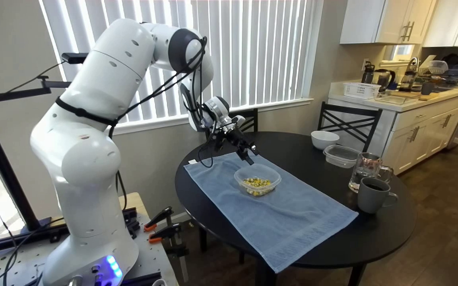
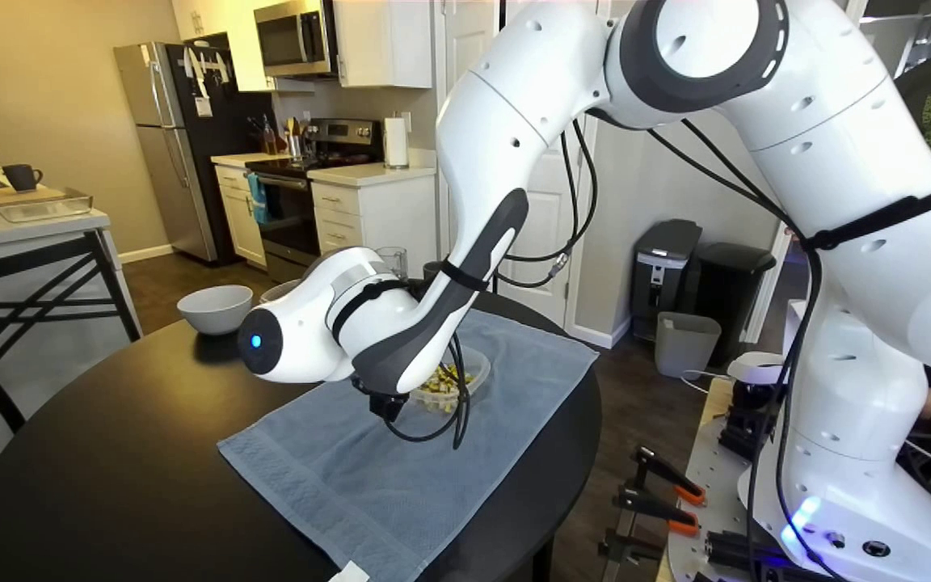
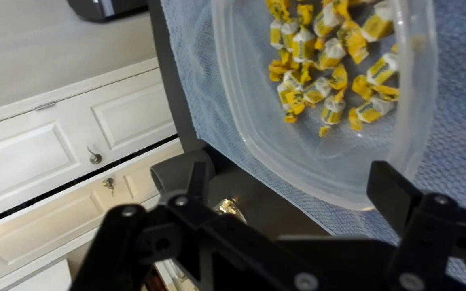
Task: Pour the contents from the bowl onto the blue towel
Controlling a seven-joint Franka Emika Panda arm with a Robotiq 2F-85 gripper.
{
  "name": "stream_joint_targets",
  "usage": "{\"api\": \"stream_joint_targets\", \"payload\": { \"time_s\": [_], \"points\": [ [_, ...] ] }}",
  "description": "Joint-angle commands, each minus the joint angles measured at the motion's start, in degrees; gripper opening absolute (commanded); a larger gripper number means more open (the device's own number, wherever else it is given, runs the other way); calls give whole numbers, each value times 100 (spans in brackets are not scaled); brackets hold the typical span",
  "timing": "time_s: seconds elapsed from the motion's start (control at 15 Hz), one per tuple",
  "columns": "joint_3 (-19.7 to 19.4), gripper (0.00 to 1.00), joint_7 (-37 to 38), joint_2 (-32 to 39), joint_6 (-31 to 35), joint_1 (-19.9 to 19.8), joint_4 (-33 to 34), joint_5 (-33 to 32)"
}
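Just ahead of my tool sits the translucent bowl, holding the yellow-and-white wrapped pieces. It rests on the blue towel, which lies across the table. I have the fingers spread wide; whether one touches the bowl, I cannot tell. Farther from my tool stand a gray mug and a white bowl.

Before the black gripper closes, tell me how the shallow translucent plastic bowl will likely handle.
The translucent plastic bowl looks thin-walled, so it may flex when pinched. Its loose yellow-wrapped candies will probably slide if it tilts. Pushed, it might drag the light-blue cloth towel beneath.
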Motion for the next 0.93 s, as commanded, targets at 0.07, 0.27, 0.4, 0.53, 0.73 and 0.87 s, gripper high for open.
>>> {"api": "stream_joint_targets", "payload": {
  "time_s": [0.07, 0.27, 0.4, 0.53, 0.73, 0.87],
  "points": [
    [-76, 100, 15, -349, 1069, -96, -213, 262],
    [-183, 100, -31, -411, 1366, -32, -156, 370],
    [-205, 100, -222, -320, 1247, 17, -60, 580],
    [-235, 100, -222, -290, 1179, 60, -95, 761],
    [-337, 100, -299, -208, 1013, 159, -90, 966],
    [-421, 100, -314, -151, 889, 250, -74, 973]
  ]
}}
